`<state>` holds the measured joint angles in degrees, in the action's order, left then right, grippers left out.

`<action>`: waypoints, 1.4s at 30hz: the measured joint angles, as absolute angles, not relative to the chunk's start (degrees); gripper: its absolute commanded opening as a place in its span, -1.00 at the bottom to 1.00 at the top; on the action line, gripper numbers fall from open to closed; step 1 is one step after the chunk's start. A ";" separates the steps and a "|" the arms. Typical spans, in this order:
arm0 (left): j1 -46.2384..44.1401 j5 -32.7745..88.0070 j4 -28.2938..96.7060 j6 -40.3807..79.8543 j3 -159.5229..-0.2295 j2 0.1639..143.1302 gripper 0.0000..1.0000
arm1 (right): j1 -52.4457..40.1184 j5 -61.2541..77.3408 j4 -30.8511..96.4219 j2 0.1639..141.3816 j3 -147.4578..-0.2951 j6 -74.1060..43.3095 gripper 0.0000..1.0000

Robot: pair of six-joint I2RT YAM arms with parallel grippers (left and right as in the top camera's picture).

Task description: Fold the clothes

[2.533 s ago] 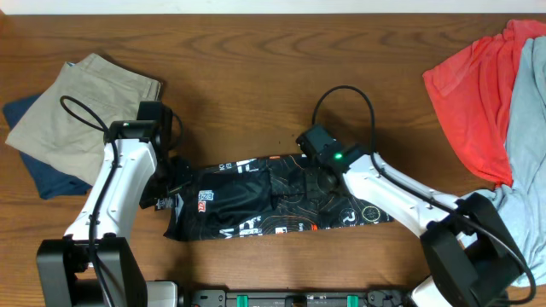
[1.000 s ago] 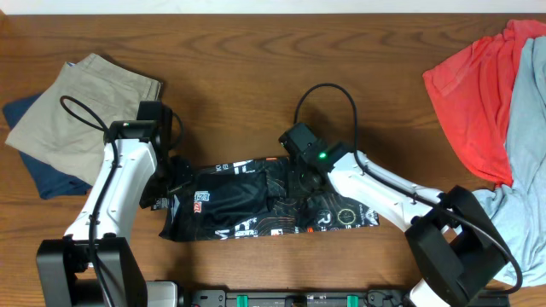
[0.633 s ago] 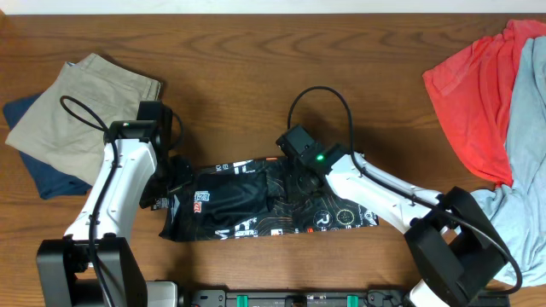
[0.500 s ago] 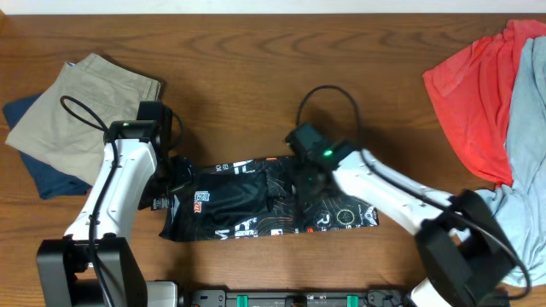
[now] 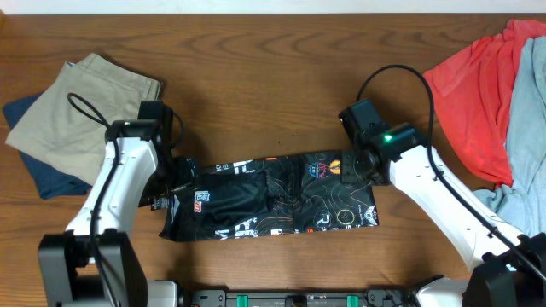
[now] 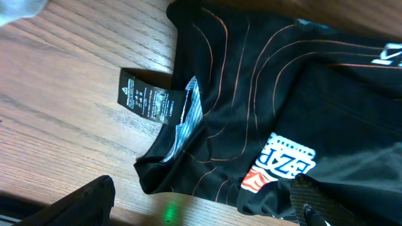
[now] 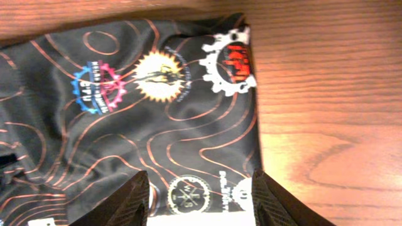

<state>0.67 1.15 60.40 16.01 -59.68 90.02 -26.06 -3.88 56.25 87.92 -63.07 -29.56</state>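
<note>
The overhead camera looked straight down on the tabletop (image 5: 256,68) from high above and took in the whole black jersey (image 5: 256,200). The left wrist camera sat close over the jersey's left end, looking down past its own jaws at the lower frame edge. The right wrist camera sat equally close over the right end. Each wrist view shared its end of the jersey with the overhead view.

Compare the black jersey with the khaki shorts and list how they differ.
The black jersey bears orange contour lines, white lettering and logos; the khaki shorts are plain. The jersey is a long, narrow band at front centre; the shorts a squarer bundle at far left. The shorts rest on a dark blue garment; the jersey on bare table. Both lie flat.
</note>
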 measured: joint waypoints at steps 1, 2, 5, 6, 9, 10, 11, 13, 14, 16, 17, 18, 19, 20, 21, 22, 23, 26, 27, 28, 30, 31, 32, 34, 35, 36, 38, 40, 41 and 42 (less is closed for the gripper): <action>0.67 1.10 60.42 15.75 -59.68 90.94 0.81 | -26.09 -3.77 56.31 87.92 -63.07 -29.52 0.01; 0.67 1.08 60.40 15.55 -59.68 91.96 0.81 | -26.06 -3.75 56.34 87.92 -63.07 -29.50 0.01; 0.67 1.06 60.36 14.96 -59.66 95.37 0.81 | -26.06 -3.88 56.40 87.92 -63.07 -29.50 0.01; 0.67 1.06 60.25 14.92 -59.66 96.60 0.81 | -26.06 -3.88 56.40 87.92 -63.07 -29.50 0.02; 0.64 1.06 59.79 14.85 -59.64 100.14 0.81 | -26.06 -3.88 56.45 87.90 -63.07 -29.47 0.04; 0.64 1.04 59.61 14.76 -59.64 101.21 0.81 | -26.06 -3.88 56.45 87.90 -63.07 -29.50 0.05; 0.64 1.04 59.51 14.74 -59.64 102.21 0.81 | -26.06 -3.88 56.47 87.92 -63.07 -29.47 0.05; 0.64 1.04 59.05 14.74 -59.64 103.77 0.82 | -26.06 -3.88 56.47 87.92 -63.07 -29.47 0.06; 0.67 1.04 58.63 14.72 -59.61 104.38 0.81 | -26.06 -3.88 56.47 87.90 -63.07 -29.47 0.06; 0.67 1.10 57.93 14.61 -59.61 105.21 0.81 | -26.06 -3.88 56.51 87.92 -63.07 -29.47 0.08; 0.67 1.08 57.89 14.52 -59.61 105.23 0.81 | -26.06 -3.88 56.49 87.92 -63.07 -29.50 0.08; 0.67 1.08 57.63 14.46 -59.61 105.23 0.81 | -26.06 -3.88 56.51 87.90 -63.07 -29.47 0.08; 0.67 1.10 57.39 14.24 -59.61 105.23 0.81 | -26.06 -3.88 56.51 87.92 -63.07 -29.45 0.08; 0.64 1.10 57.12 14.02 -59.61 105.23 0.81 | -26.06 -3.88 56.51 87.92 -63.07 -29.45 0.08; 0.64 1.10 56.84 13.76 -59.61 105.21 0.81 | -26.06 -3.88 56.53 87.92 -63.07 -29.45 0.07; 0.67 1.13 56.71 13.52 -59.61 105.21 0.81 | -26.06 -3.88 56.51 87.90 -63.07 -29.43 0.08; 0.67 1.13 56.60 13.41 -59.59 105.19 0.82 | -26.06 -3.88 56.53 87.92 -63.07 -29.43 0.07; 0.67 1.50 55.72 13.19 -58.78 104.62 0.80 | -26.06 -3.88 56.51 87.90 -63.07 -29.45 0.08; 0.75 1.76 55.18 13.10 -58.30 104.27 0.79 | -26.06 -3.88 56.51 87.92 -63.07 -29.43 0.07; 0.89 2.04 54.65 13.06 -57.82 103.90 0.79 | -26.06 -3.88 56.51 87.92 -63.07 -29.43 0.07; 1.13 2.96 53.49 13.04 -56.90 103.18 0.75 | -26.06 -3.88 56.51 87.90 -63.07 -29.43 0.07; 1.19 3.38 53.08 13.02 -56.53 102.91 0.74 | -26.06 -3.88 56.53 87.92 -63.07 -29.43 0.07; 1.23 3.68 52.84 13.04 -56.40 102.83 0.71 | -26.06 -3.88 56.55 87.90 -63.07 -29.43 0.07; 1.28 4.47 52.42 12.99 -56.21 102.74 0.64 | -26.06 -3.88 56.60 87.90 -63.07 -29.43 0.07; 1.28 4.78 52.29 12.97 -56.21 102.74 0.61 | -26.06 -3.88 56.62 87.92 -63.07 -29.43 0.07; 1.28 5.04 52.14 13.02 -56.14 102.74 0.60 | -26.06 -3.88 56.62 87.92 -63.07 -29.43 0.07; 1.30 5.56 51.88 12.99 -56.05 102.74 0.54 | -26.06 -3.88 56.66 87.92 -63.07 -29.43 0.07; 1.30 6.00 51.59 12.99 -55.94 102.72 0.45 | -26.06 -3.88 56.66 87.92 -63.07 -29.43 0.07; 1.28 6.22 51.42 12.99 -55.90 102.67 0.42 | -26.06 -3.88 56.71 87.90 -63.07 -29.43 0.07; 1.28 6.50 51.22 12.95 -55.86 102.67 0.41 | -26.06 -3.88 56.71 87.90 -63.07 -29.43 0.07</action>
